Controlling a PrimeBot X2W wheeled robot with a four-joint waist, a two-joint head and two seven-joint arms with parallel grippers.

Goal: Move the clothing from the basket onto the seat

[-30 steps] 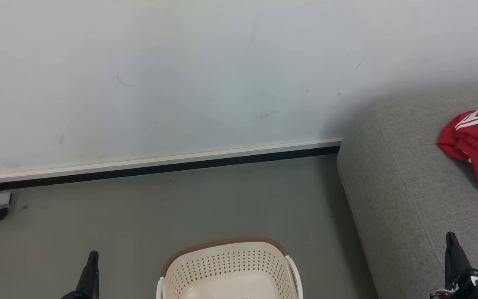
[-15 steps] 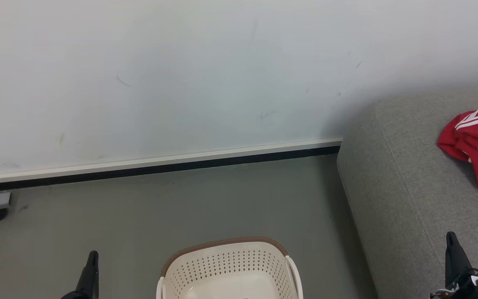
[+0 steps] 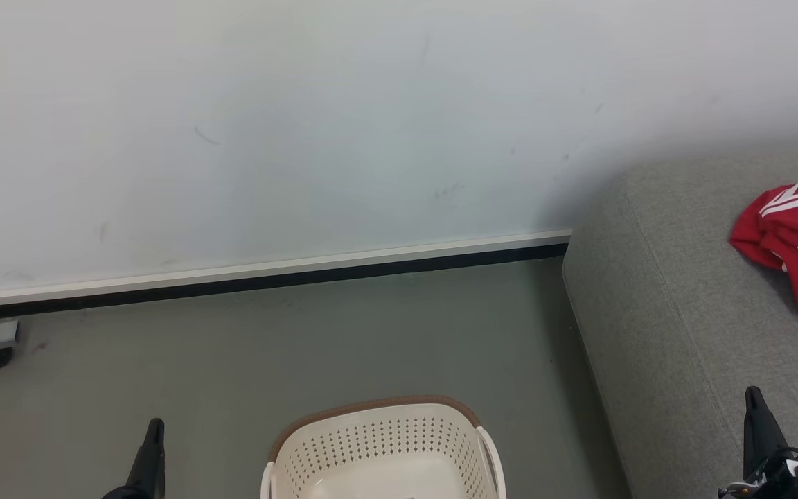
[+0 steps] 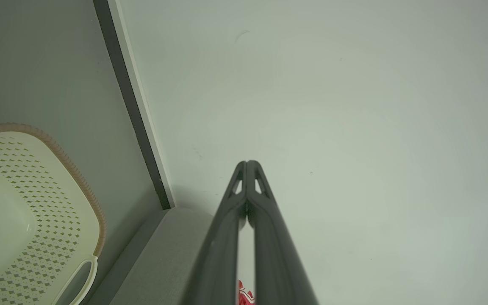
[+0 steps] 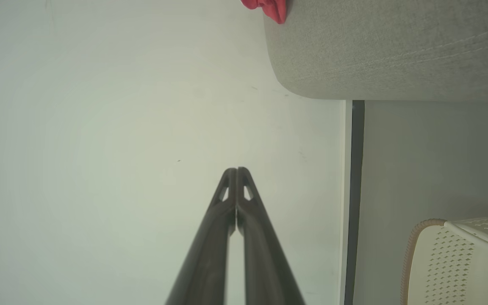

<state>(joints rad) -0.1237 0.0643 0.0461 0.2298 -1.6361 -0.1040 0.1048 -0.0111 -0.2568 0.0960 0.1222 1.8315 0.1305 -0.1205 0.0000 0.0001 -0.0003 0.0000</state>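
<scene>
fig. – grippers at rest, basket between them, garment on the seat.

left gripper: lower left of head view, both fingers pressed together, nothing between them; l. wrist view shows the tips meeting, aimed at the pale wall. right gripper: lower right, over the near edge of the seat, likewise closed and empty, as the r. wrist view confirms.

outward from the grippers: the basket stands on the grey floor between the two arms, nearer the left one. its far wall and the shown part of its bottom carry no cloth. the near part is cut off by the frame edge, so what it holds can't be told.

the clothing: a crumpled red heap w/ white stripes, lying on the seat, ahead of and a little to the right of the right gripper, well apart from it and partly cut by the picture's edge. its longer run goes roughly away from the robot.

key relation – the garment lies on the seat side, so the right arm is much the nearer. judged from this, the transfer looks done or nearly so. any further pick would call for a reach down toward the basket, prob. by the left arm.
</scene>
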